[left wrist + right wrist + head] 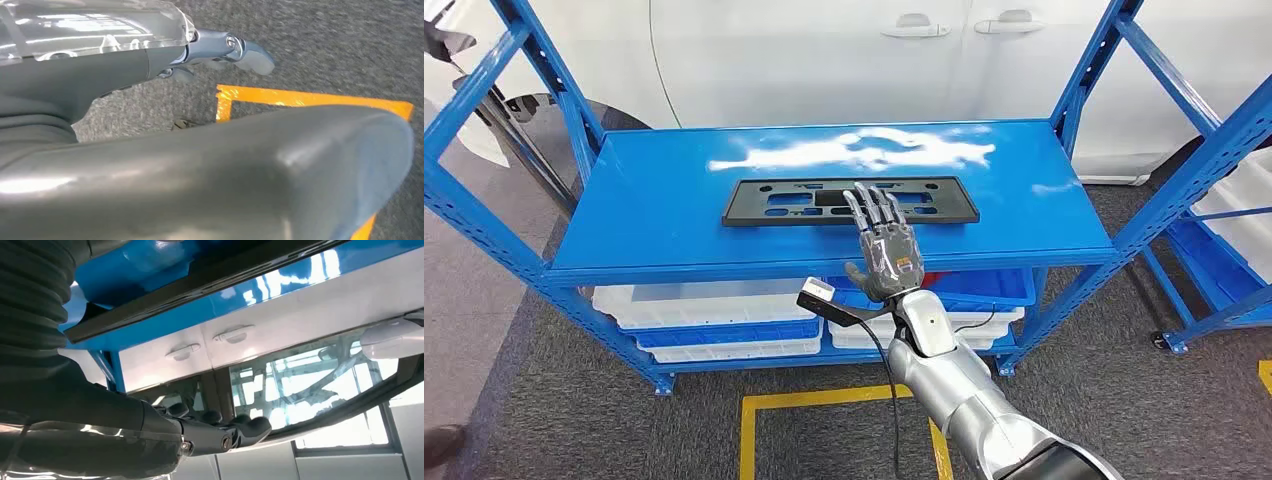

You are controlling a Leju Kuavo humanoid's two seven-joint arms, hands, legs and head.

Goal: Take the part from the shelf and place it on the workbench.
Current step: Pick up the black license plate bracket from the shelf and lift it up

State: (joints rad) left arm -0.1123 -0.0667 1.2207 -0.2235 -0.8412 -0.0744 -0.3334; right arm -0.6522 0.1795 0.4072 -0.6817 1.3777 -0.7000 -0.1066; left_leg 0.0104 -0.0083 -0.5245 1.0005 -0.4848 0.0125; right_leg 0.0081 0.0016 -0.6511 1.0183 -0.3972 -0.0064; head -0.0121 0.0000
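One flat black part [849, 200] lies lengthwise on the blue top shelf [654, 225], toward its middle. The right hand [886, 248] reaches over the shelf's near edge with fingers straight and apart, their tips over the part's middle, toward its far edge, gripping nothing. The left hand [220, 50] hangs above grey carpet [325, 45] and yellow floor tape [310, 99]; I cannot tell whether its fingers are spread.

Grey carpet [574, 400], yellow floor tape [824, 398], white car [844, 60]
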